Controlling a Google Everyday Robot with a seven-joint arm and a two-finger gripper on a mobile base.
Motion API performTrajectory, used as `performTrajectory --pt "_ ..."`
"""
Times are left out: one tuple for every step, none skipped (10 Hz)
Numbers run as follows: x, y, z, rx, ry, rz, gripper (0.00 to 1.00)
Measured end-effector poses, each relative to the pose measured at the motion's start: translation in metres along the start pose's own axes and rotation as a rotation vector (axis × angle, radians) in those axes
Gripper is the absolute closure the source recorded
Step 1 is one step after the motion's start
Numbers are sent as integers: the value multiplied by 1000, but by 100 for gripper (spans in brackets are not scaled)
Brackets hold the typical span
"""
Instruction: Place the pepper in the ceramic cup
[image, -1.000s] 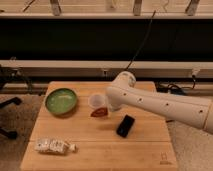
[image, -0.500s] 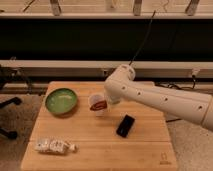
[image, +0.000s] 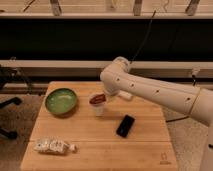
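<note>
The dark red pepper (image: 96, 99) lies across the mouth of the pale ceramic cup (image: 99, 108), which stands upright near the middle of the wooden table (image: 95, 145). My gripper (image: 107, 96) is just to the right of the cup's rim, right at the pepper, at the end of the white arm (image: 150, 90) that reaches in from the right. The arm hides most of the gripper. I cannot tell whether the pepper is held or rests on the cup.
A wide green bowl (image: 61, 100) sits left of the cup. A black phone-like slab (image: 125, 125) lies to the cup's front right. A white crumpled packet (image: 52, 146) lies at the front left. A black rail wall runs behind the table.
The pepper has gone from in front of the cup up to the cup's mouth. The arm has swung left and risen over the cup.
</note>
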Motion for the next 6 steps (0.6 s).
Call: performTrajectory --pt "2 -3 1 2 13 2 100" --pt "3 -6 2 4 23 2 100" --pt "7 -8 2 9 46 3 100" --pt "9 -10 2 16 62 -1 96" --pt "9 -10 2 21 71 -5 89" --pt "9 -11 0 28 82 -12 78"
